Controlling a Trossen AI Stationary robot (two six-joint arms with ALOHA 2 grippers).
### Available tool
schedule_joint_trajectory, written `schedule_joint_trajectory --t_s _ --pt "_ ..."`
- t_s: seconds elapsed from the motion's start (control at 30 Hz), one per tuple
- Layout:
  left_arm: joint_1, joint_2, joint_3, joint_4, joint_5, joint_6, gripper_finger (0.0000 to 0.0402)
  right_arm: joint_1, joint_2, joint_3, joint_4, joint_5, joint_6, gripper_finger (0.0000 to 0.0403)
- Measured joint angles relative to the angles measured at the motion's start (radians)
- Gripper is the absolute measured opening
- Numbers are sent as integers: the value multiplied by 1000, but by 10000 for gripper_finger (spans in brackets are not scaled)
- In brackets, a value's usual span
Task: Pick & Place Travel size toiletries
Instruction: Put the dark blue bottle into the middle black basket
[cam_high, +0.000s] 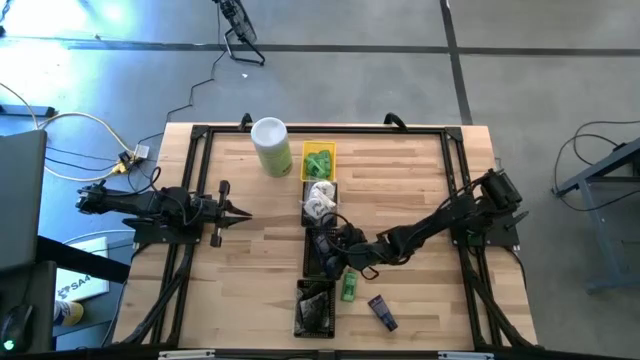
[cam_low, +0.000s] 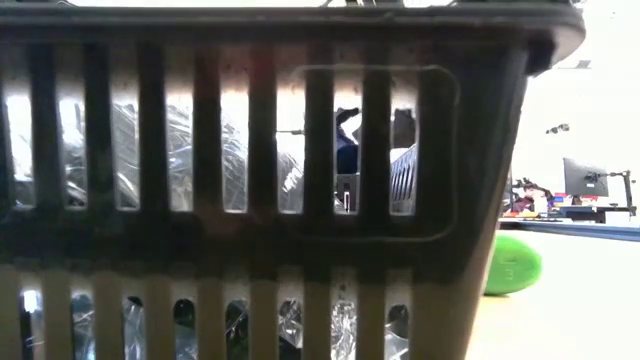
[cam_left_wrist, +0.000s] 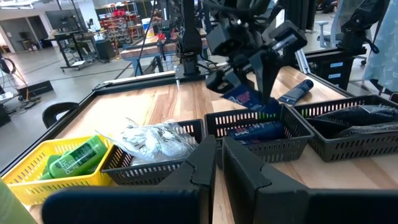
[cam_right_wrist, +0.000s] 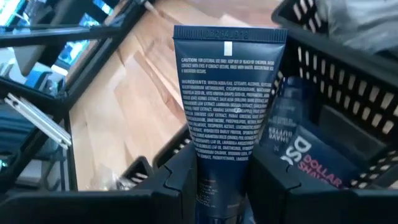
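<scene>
The right gripper (cam_right_wrist: 224, 177) clamped a dark blue squeeze tube (cam_right_wrist: 225, 99) above the black slotted plastic basket (cam_high: 322, 252) at the middle of the pale wooden table (cam_high: 400, 190). The left gripper (cam_left_wrist: 217, 158) rested closed at the left. A grey concrete floor (cam_high: 560, 70) surrounded the table.

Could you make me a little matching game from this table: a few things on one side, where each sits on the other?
1. canister
2. green bottles
3. dark blue tube
4. loose green bottle

a. in the yellow tray
b. lying on the bare table
c. standing beside the yellow tray
d. held by the right gripper

Pairs: 1-c, 2-a, 3-d, 4-b
</scene>
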Motion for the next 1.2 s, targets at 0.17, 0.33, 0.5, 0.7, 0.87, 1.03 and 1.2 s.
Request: schedule_joint_trajectory --t_s 0.17,0.33,0.5,0.7,0.87,1.03,1.2 --pt "0 0 0 0 0 0 24 0 6 0 1 -23 2 105" --pt "0 0 0 0 0 0 24 0 6 0 0 -27 -4 105" --pt "0 0 0 0 0 0 24 0 6 0 0 -45 -4 105" --pt "0 0 0 0 0 0 24 0 6 0 0 -46 -5 105" --pt "0 0 0 0 0 0 24 0 6 0 0 -45 -5 105" --pt "0 0 0 0 0 0 24 0 6 0 0 -19 -5 116" --pt "0 0 0 0 0 0 24 0 6 0 0 -16 -5 150"
